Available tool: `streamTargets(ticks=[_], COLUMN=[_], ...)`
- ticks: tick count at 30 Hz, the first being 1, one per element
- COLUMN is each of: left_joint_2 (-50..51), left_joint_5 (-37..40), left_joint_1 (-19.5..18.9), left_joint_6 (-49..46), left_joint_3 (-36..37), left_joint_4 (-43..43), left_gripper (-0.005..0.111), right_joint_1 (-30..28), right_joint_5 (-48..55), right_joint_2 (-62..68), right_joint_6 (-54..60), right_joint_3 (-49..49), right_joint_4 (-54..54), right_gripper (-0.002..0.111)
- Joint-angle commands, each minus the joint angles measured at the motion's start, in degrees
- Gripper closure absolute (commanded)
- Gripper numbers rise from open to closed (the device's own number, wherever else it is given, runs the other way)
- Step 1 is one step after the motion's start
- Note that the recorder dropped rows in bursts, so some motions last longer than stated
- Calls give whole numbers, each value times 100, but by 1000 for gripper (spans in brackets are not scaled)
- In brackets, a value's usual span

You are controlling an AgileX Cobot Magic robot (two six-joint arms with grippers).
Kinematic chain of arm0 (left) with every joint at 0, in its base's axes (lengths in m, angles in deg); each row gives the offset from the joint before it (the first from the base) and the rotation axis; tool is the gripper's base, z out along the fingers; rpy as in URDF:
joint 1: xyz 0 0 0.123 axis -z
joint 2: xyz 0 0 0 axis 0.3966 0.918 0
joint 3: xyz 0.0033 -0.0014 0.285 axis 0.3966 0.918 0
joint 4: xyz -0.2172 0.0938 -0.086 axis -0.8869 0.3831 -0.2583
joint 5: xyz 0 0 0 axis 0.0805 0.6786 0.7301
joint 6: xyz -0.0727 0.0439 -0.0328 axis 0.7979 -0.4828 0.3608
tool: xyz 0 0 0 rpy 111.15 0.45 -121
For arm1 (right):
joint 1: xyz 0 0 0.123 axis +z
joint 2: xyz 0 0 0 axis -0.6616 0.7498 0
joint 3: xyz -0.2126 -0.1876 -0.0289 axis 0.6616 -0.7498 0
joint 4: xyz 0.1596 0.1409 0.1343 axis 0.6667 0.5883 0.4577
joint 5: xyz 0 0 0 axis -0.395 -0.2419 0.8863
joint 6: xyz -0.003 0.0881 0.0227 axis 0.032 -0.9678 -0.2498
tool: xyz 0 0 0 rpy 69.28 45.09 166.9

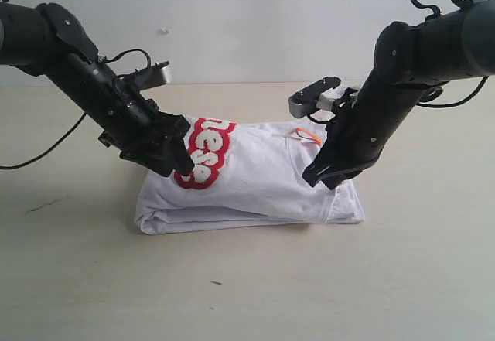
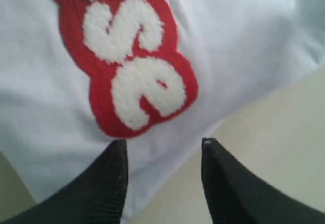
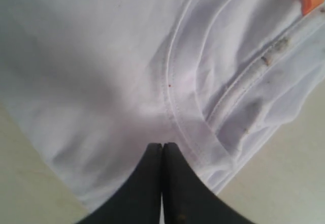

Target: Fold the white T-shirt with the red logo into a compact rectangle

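Your white T-shirt (image 1: 255,179) lies in the middle of the bench (image 1: 77,279) as a layered, roughly rectangular bundle. Its stacked edges show along the near side. The top face is wrinkled and slopes up toward the far side.

The red logo (image 1: 205,154) sits on top at the left end of the bundle. It runs from far to near, and only some of its puffy white letters are readable. The small orange neck tag (image 1: 308,134) shows on the far right part of the top, by the collar.

Your left hand (image 1: 174,159) hangs at the left end of the shirt, just beside the near end of the logo. In the left wrist view its two dark fingers (image 2: 101,183) stand apart with nothing gripped between them. Only shirt fabric and a strip of bench show through the gap. You cannot tell from these views whether the tips touch the cloth.

Your right hand (image 1: 325,177) is over the right end of the bundle, nearer than the tag. In the right wrist view its fingers (image 3: 147,183) are pressed flat together with no cloth caught between them. They point at a stitched seam and the ribbed collar (image 3: 254,76). The tips look to be at the fabric, but contact is not certain.
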Motion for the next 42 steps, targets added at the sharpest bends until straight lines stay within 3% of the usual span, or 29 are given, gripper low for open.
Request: streamTargets(ticks=[1, 13, 19, 28, 42], left_joint_2=[251, 792, 805, 805, 805], left_joint_5=[-506, 308, 902, 1048, 1128], left_joint_1=[-6, -6, -18, -62, -62], left_joint_6=[-36, -36, 149, 299, 310], left_joint_3=[9, 17, 31, 31, 44], left_joint_4=[-76, 224, 963, 1026, 867], left_gripper=[61, 61, 61, 61, 61], right_joint_1=[-15, -15, -15, 163, 717], right_joint_5=[76, -456, 112, 1326, 1487], right_joint_2=[-41, 407, 537, 537, 537], right_joint_6=[83, -180, 199, 826, 646], right_joint_3=[-4, -4, -4, -4, -4], right_joint_4=[72, 199, 211, 158, 133], right_gripper=[108, 108, 108, 108, 108])
